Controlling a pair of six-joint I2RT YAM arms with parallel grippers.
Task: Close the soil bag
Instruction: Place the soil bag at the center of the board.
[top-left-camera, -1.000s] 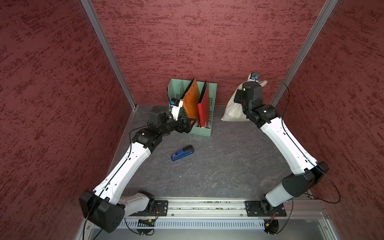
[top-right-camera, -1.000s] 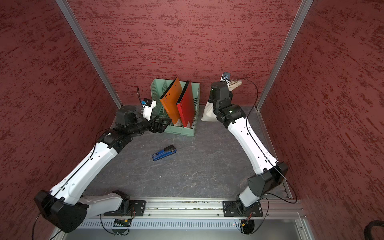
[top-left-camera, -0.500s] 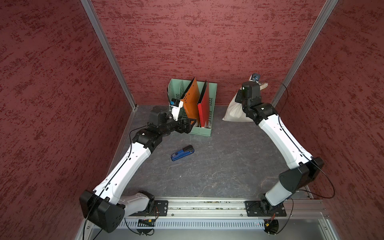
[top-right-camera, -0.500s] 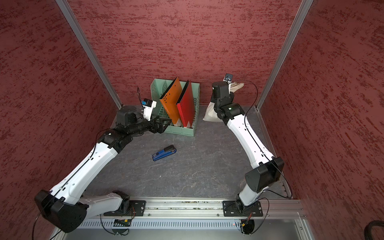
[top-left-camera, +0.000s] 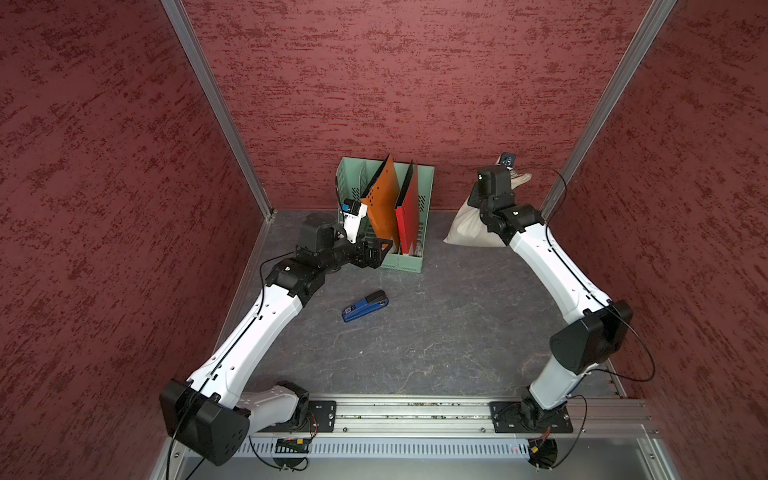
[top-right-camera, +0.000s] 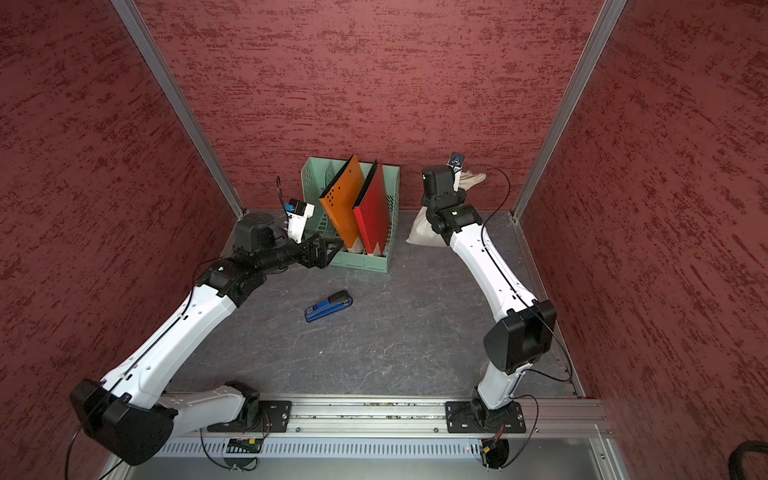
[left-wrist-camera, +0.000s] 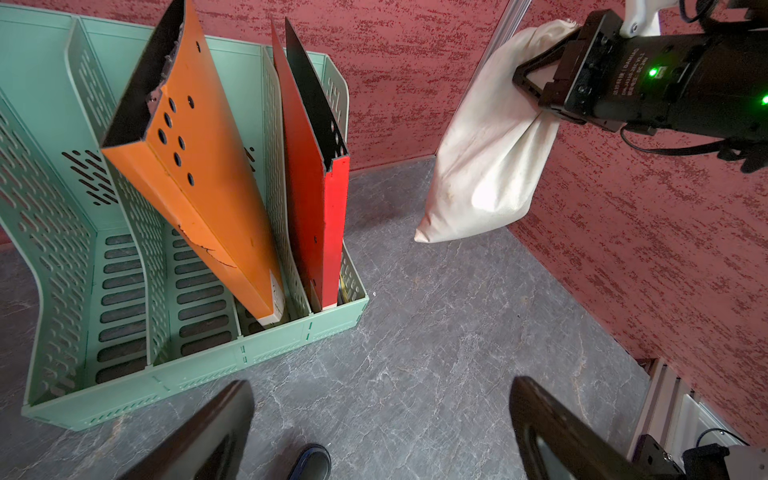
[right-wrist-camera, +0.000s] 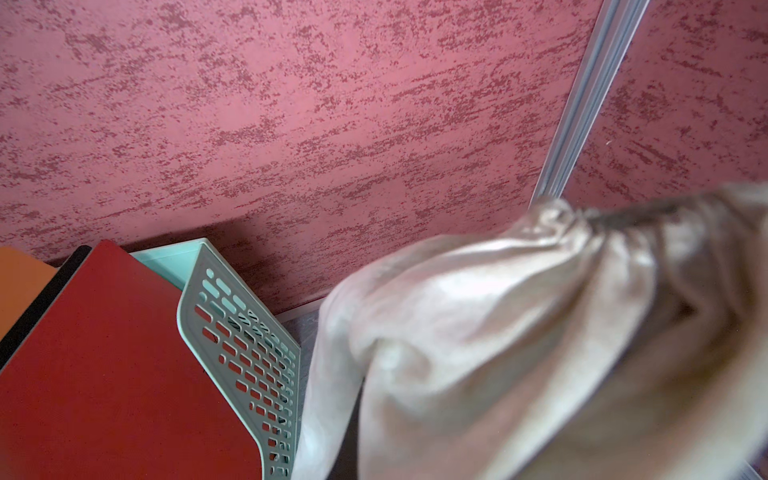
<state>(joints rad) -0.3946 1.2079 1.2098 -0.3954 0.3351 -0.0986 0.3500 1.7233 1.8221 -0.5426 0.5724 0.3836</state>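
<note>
Left of frame, top view: left gripper (top-left-camera: 384, 246) spread wide, empty, raised, just beside front corner of green file rack (top-left-camera: 405, 266).
Centre: blue stapler (top-left-camera: 365, 306) loose on floor, apart from both arms.
Right, back corner: soil bag (top-left-camera: 465, 224) hanging in air by wall. Right gripper (left-wrist-camera: 523, 78) pressed together, pinching bag's upper cloth. Cord or fabric, we cannot tell.
Our worries:
- Pull with nothing bracing sack only swings it.
- Thin pinch may slip.
- Left arm crossing over may clip leaning orange folder (top-left-camera: 380, 195).

two folders (top-left-camera: 380, 203) (top-left-camera: 409, 220), one bag (top-left-camera: 463, 226), rack (top-left-camera: 424, 187), stapler (top-left-camera: 365, 305)
</note>
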